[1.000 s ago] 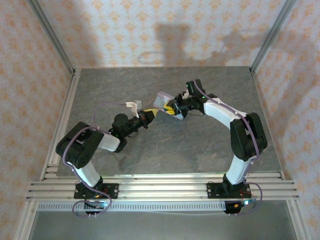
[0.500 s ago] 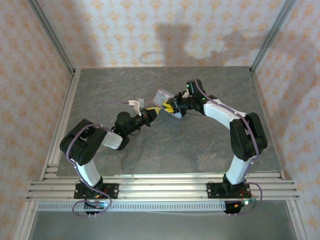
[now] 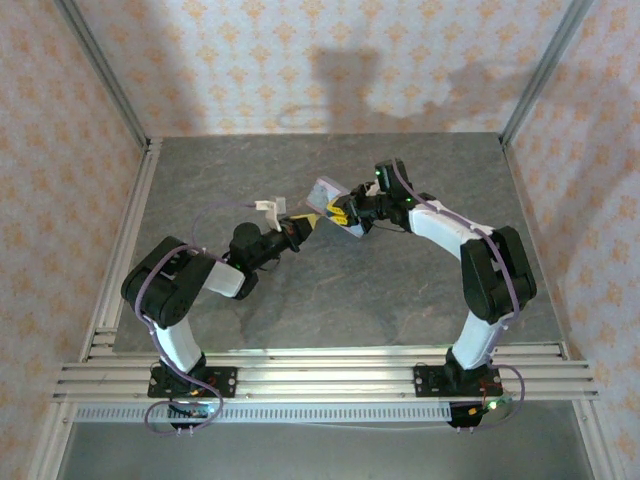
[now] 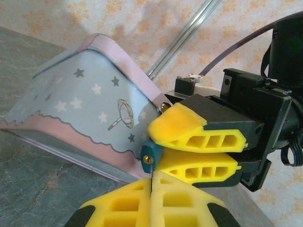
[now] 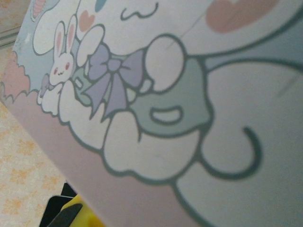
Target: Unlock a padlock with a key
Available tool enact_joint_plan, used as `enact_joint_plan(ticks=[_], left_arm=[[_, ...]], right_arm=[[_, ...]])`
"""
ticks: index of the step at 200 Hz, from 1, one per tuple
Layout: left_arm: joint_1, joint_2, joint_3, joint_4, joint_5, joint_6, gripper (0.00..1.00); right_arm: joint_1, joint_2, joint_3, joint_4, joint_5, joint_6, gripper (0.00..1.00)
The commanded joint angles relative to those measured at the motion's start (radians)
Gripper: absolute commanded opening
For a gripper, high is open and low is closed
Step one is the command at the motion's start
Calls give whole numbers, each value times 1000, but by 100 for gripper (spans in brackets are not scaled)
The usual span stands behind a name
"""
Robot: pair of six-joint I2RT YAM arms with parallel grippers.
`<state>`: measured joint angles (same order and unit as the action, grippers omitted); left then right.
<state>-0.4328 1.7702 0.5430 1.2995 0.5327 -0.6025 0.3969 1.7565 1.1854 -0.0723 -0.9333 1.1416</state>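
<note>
In the left wrist view the tiny teal padlock point(image 4: 152, 152) hangs from the hasp of a pale blue-and-pink tin point(image 4: 80, 104). My right gripper point(image 4: 161, 147) is shut on the padlock's body, with its brass keyhole facing me. My left gripper point(image 4: 151, 178) is shut on the key point(image 4: 151, 171), a thin dark blade whose tip touches the keyhole. From above, the left gripper point(image 3: 305, 225) and right gripper point(image 3: 338, 213) meet tip to tip above mid-table, beside the tilted tin point(image 3: 326, 194). The right wrist view looks onto the tin's cartoon lid point(image 5: 180, 118), with one yellow fingertip point(image 5: 79, 216) at the bottom.
The grey table point(image 3: 400, 290) is walled on three sides by patterned panels. An aluminium rail point(image 3: 130, 240) runs along the left edge. A small white clip on a purple cable point(image 3: 268, 209) sits just left of the left gripper.
The left gripper has crept up and right toward the right gripper. The tin and right gripper shifted slightly up the table.
</note>
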Motion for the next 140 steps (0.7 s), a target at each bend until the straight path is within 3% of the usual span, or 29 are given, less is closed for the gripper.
enact_joint_plan(ticks=[1,140], left_arm=[[7,17,28,46,-19,0,0],[-12,49,63,46,-5,-5,0]], right_arm=[[-4,-34,-13,39,-28,37,0],[-4,-37,-21,63,-33,66,0]])
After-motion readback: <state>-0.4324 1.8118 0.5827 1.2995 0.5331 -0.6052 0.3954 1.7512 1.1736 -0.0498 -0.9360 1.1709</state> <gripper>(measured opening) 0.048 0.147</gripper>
